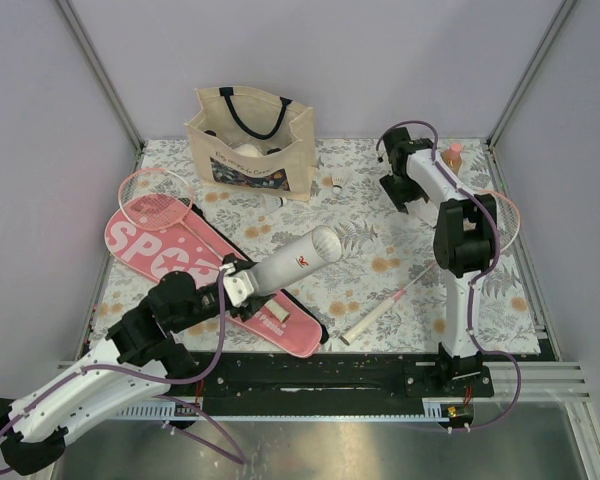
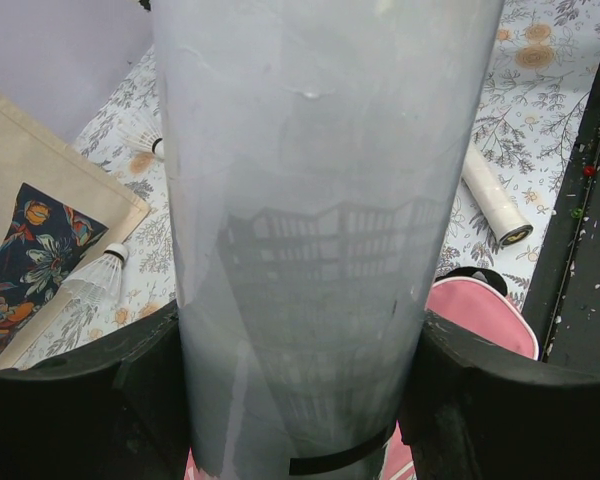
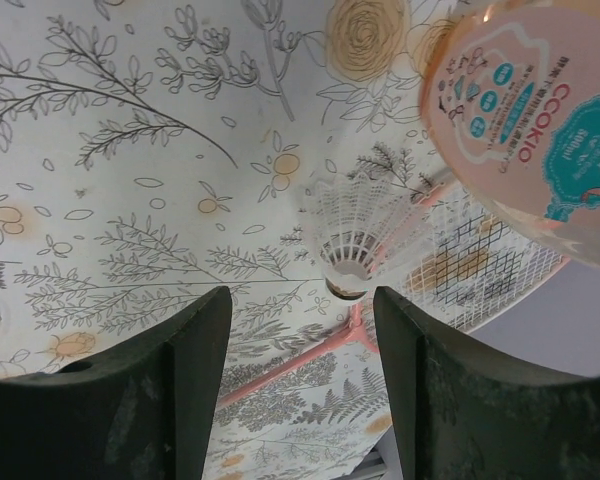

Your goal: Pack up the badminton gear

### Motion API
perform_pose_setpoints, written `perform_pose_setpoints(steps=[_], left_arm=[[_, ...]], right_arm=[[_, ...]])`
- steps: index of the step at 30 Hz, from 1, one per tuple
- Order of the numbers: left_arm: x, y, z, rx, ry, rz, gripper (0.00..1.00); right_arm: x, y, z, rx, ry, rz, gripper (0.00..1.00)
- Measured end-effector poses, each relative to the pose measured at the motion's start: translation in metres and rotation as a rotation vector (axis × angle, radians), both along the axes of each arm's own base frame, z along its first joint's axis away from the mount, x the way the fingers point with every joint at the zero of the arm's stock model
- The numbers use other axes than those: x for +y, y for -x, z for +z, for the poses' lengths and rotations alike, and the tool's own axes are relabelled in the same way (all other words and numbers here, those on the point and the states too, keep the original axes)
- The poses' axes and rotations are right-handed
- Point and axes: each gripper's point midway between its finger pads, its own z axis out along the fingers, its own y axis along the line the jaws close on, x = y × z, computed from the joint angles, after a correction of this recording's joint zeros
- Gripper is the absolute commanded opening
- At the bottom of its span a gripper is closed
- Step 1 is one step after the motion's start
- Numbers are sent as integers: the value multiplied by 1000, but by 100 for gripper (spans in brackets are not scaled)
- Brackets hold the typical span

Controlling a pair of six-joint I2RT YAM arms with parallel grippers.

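My left gripper (image 1: 242, 283) is shut on the long white tube (image 1: 298, 258) and holds it slanted above the pink SPORT case (image 1: 170, 255). In the left wrist view the tube (image 2: 320, 220) fills the gap between both fingers (image 2: 80, 400). One pink-rimmed racket (image 1: 155, 197) lies at the case's far end. The other racket (image 1: 378, 315) lies at the right, its head under the right arm. My right gripper (image 3: 302, 330) is open and empty above a white shuttlecock (image 3: 345, 235) that lies at the edge of that racket's head. Two more shuttlecocks (image 2: 95, 280) lie by the tote.
A beige tote (image 1: 250, 140) with dark straps stands at the back. An orange bottle (image 1: 453, 155) with a pink cap stands at the back right, close to the right gripper (image 1: 398, 196), and looms in the right wrist view (image 3: 535, 120). One of the two shuttlecocks by the tote lies right of it.
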Motion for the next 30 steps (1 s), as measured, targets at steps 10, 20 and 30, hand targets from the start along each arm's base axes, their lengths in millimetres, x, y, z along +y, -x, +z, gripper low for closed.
perform_pose_setpoints(steps=[10, 20, 30], left_arm=[[-2, -2, -6, 14, -18, 0, 57], [-4, -3, -11, 27, -37, 0, 57], [-4, -4, -12, 30, -40, 1, 57]], right_arm=[[-18, -18, -12, 17, -3, -10, 68], [-20, -7, -33, 106, -16, -6, 47], [-24, 16, -36, 167, -8, -12, 10]])
